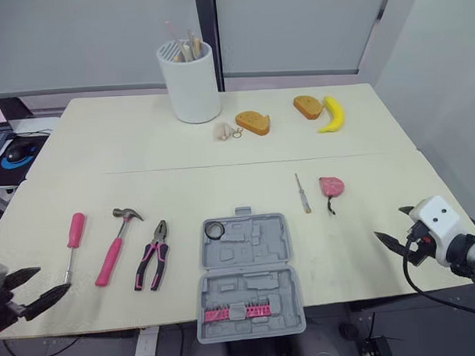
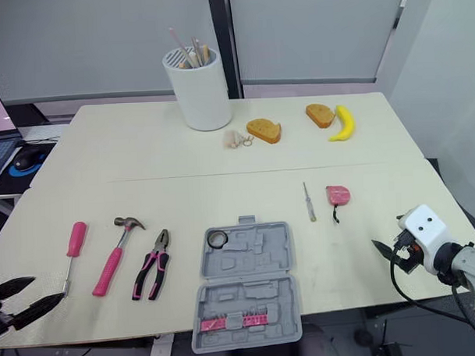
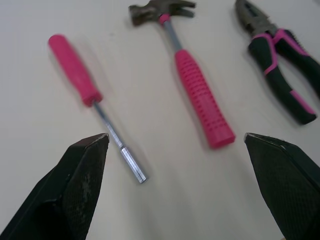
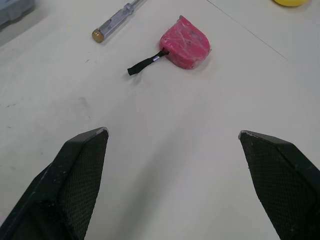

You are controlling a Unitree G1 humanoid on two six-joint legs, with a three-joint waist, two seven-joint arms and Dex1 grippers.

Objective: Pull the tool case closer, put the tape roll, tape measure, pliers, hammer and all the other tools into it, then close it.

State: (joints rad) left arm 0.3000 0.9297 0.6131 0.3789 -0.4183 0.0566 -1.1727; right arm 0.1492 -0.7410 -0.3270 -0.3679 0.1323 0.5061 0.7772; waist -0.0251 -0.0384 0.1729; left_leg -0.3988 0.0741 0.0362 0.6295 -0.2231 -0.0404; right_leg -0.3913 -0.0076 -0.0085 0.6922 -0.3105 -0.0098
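— Where's the tool case [image 1: 280, 240]?
— Lying open at the table's [image 1: 143, 142] near edge, between pliers [image 1: 152, 257] and tape measure [image 1: 331, 186].
— Grippers?
— Left gripper [image 3: 175, 139] spread wide, empty, near the screwdriver [image 1: 73, 234] tip; right gripper [image 4: 172, 132] likewise, facing the tape measure.

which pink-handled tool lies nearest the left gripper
The pink screwdriver: its shaft tip almost reaches the left gripper; hammer and pliers lie further right.

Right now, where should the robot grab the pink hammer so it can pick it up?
Best grip the hammer around the middle of its pink handle, coming down from above with the left gripper. It lies flat, with bare table either side of the handle for the fingers.
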